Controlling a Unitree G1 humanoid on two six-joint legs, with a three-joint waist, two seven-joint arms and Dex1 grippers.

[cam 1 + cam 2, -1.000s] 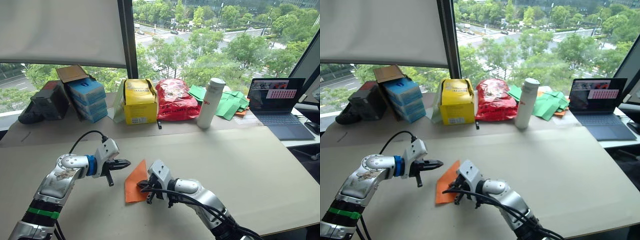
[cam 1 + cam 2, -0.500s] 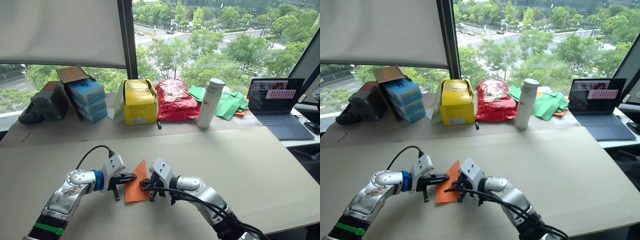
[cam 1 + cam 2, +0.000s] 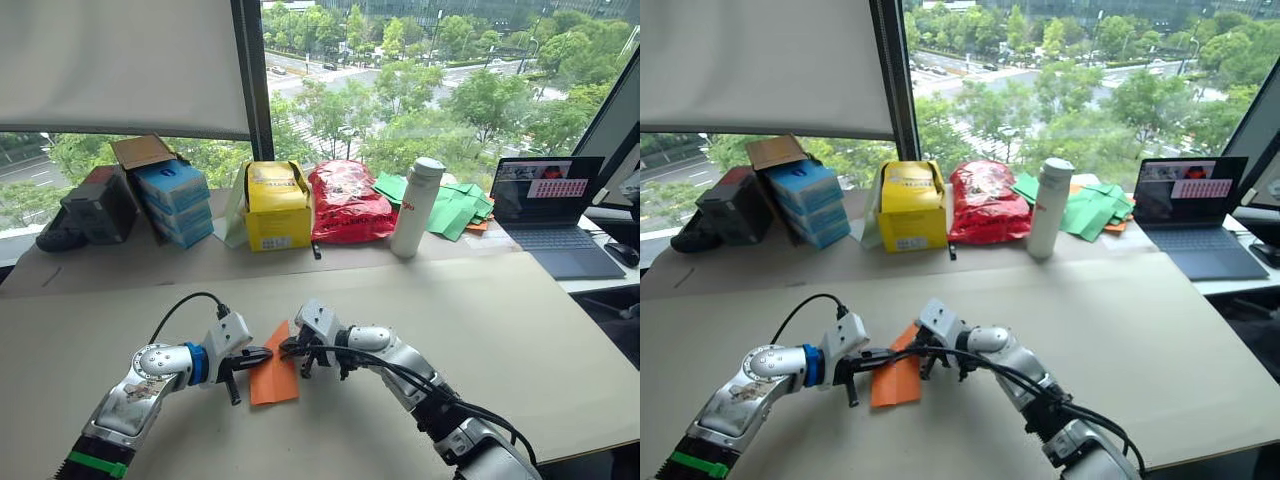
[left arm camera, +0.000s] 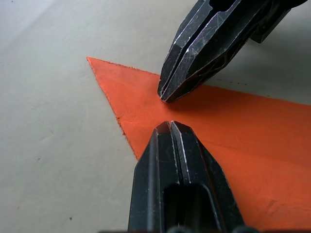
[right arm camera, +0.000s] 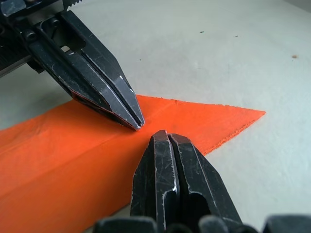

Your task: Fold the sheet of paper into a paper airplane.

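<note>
Orange sheet of paper flat | left end effector closed, tips on top of it | right end effector closed, tips on top of it

You're looking at beige table. Along its far edge, left to right: black case, blue boxes leaning under open cardboard flap, yellow box, crinkly red bag just beside it, white bottle standing upright, green paper pieces lying behind bottle, open laptop sitting at right.
</note>
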